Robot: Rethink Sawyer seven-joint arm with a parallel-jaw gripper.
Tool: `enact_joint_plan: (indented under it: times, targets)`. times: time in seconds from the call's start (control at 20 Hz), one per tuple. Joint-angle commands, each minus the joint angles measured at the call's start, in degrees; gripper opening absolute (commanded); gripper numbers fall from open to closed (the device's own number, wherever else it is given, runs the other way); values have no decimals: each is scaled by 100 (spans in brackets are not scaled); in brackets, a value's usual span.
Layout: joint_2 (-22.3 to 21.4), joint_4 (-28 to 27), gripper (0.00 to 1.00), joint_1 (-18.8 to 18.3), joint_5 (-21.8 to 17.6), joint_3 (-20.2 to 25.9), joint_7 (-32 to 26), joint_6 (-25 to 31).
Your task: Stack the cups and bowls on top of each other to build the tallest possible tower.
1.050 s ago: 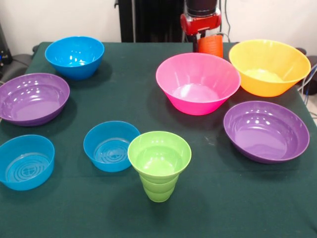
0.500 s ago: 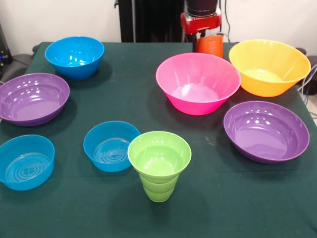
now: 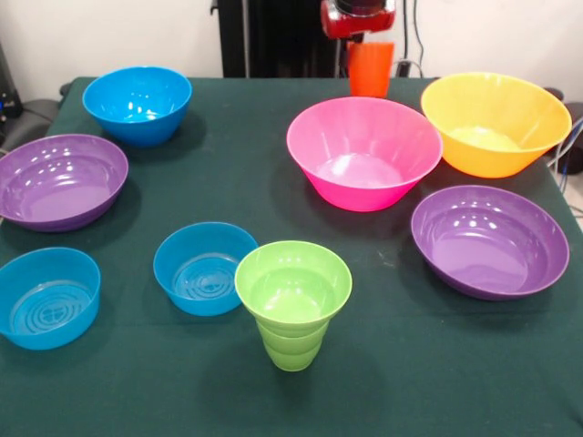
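My gripper [image 3: 368, 40] hangs at the table's far edge, shut on the orange cup [image 3: 370, 69], which is held upright above the cloth behind the pink bowl [image 3: 364, 150]. The yellow-orange bowl [image 3: 496, 123] sits to the right of the pink one. One purple bowl [image 3: 489, 239] lies at the right and another purple bowl [image 3: 59, 180] at the left. Three blue bowls stand on the left half: one far [image 3: 138, 103], one middle [image 3: 204, 268], one near left [image 3: 47, 296]. A small lime green bowl [image 3: 293, 287] rests on the ridged green cup [image 3: 291, 348] near the front.
A dark green cloth [image 3: 246, 173] covers the table. Open cloth lies between the far blue bowl and the pink bowl. Cables and dark equipment stand behind the far edge.
The gripper has risen and shifted a little left, taking the orange cup with it. The cup now hangs higher and straighter. The bowls and the green cup have not moved.
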Motion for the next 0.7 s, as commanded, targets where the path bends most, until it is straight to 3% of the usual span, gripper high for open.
enact_joint_plan:
  times: [0.05, 0.4, 0.7]
  targets:
    - [-384, -211, 0, -200, 131, 141, 216, 1057]
    - [-666, -403, 0, -472, 87, 334, -10, 1624]
    - [-616, -982, 0, -488, -102, 372, -107, 1869]
